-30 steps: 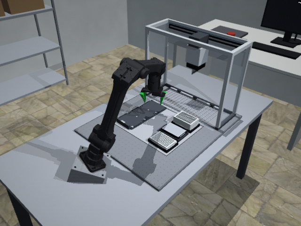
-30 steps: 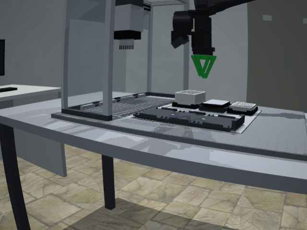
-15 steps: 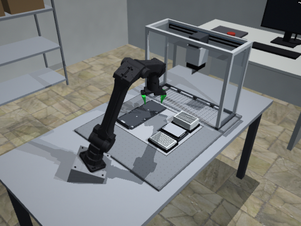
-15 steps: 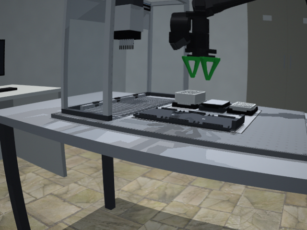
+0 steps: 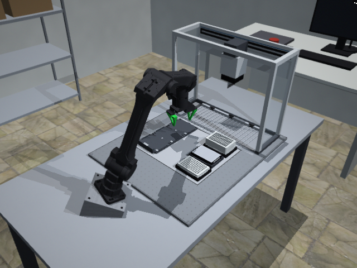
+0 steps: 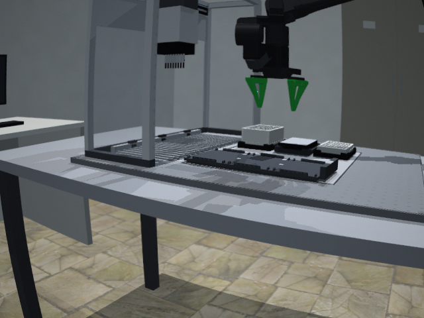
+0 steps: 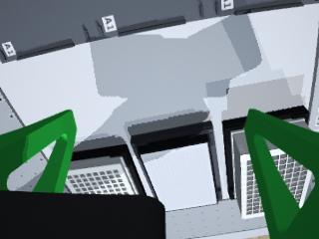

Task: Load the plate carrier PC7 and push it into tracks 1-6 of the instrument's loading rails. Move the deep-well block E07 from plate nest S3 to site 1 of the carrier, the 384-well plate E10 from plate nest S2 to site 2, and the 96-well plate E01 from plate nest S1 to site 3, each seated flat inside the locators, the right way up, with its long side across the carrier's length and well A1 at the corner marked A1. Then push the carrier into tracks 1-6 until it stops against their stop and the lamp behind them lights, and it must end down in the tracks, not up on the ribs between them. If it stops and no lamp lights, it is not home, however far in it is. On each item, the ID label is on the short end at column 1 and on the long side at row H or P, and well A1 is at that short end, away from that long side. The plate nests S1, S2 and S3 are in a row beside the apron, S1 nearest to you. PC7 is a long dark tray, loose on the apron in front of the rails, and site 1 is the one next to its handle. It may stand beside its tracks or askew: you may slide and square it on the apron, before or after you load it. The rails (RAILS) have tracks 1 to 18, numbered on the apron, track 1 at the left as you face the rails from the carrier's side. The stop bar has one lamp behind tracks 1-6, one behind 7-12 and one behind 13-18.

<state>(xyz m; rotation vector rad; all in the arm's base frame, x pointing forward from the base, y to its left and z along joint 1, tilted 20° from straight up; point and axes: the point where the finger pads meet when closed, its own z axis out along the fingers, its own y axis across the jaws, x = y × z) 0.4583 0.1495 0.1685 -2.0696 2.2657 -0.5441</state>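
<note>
The carrier PC7 (image 5: 165, 135) is a long dark tray on the pale apron in front of the rails, and its sites are empty. The deep-well block E07 (image 5: 220, 142) sits in the farthest nest, the 384-well plate E10 (image 5: 207, 153) in the middle nest, and the 96-well plate E01 (image 5: 193, 166) in the nearest. My gripper (image 5: 182, 116) hangs high above the apron between the carrier's middle and the nests, open and empty. In the wrist view its fingers frame the three nests.
The ribbed rails (image 5: 227, 116) lie under the instrument's grey frame (image 5: 268, 95). A pipetting head (image 5: 233, 67) hangs inside it. The frame's posts (image 6: 150, 82) stand close to the carrier's far end. A desk with a monitor stands behind.
</note>
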